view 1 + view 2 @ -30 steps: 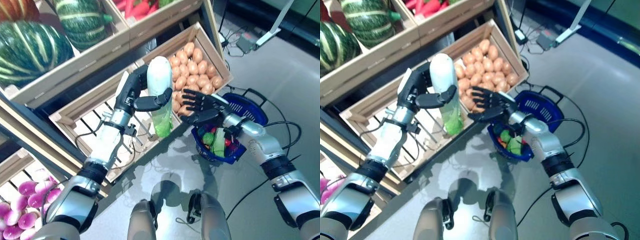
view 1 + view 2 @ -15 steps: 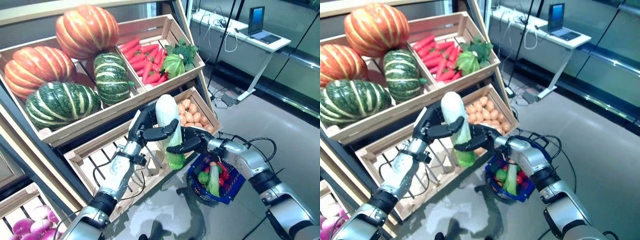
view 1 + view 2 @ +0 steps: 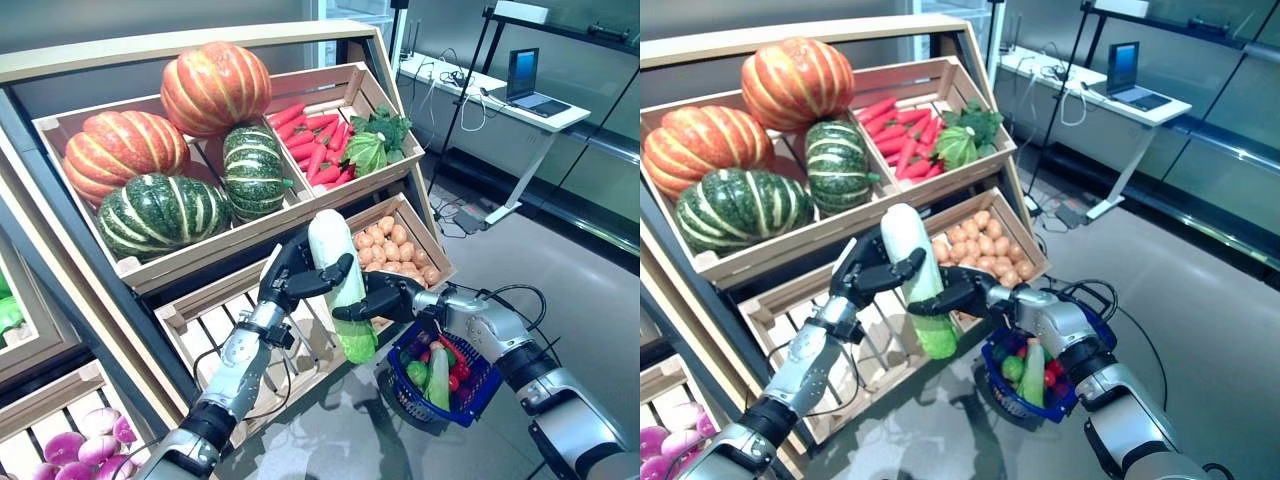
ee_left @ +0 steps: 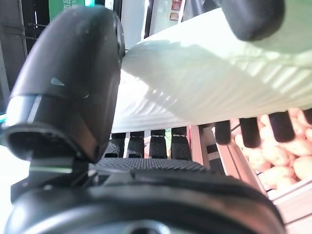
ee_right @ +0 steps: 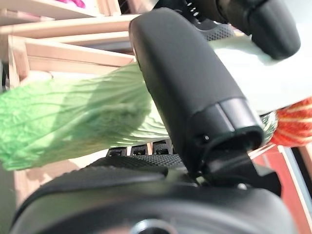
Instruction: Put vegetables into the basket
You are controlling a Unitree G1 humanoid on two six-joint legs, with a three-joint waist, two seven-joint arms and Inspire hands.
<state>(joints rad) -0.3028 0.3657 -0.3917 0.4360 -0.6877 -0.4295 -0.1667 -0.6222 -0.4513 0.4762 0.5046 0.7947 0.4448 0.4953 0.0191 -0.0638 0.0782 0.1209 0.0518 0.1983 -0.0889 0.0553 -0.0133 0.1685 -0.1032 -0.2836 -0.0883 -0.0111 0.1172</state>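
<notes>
Wooden crates (image 3: pixel 330 195) made of pale slats sit on a sloped stand in front of you, over a smooth, shiny grey floor (image 3: pixel 560 270). Up top you can see round, ribbed pumpkins (image 3: pixel 215 87), some orange and some dark green with stripes, next to long red carrots (image 3: pixel 310 150) and leafy greens (image 3: pixel 368 150). A lower crate holds small, smooth tan potatoes (image 3: pixel 395 250).

Both your hands are on one long cabbage (image 3: pixel 340 285). It is white and smooth at the top, green and crinkly at the bottom, and it stands almost upright in the air in front of the crates. Your left hand (image 3: pixel 290 282) is wrapped around its white upper part. Your right hand (image 3: pixel 375 300) is curled around it just below.

Your blue plastic basket (image 3: pixel 478 392) with holes in its sides stands below your right forearm, just beside and lower than the cabbage. It already holds green, red and pale vegetables (image 3: pixel 432 368).
</notes>
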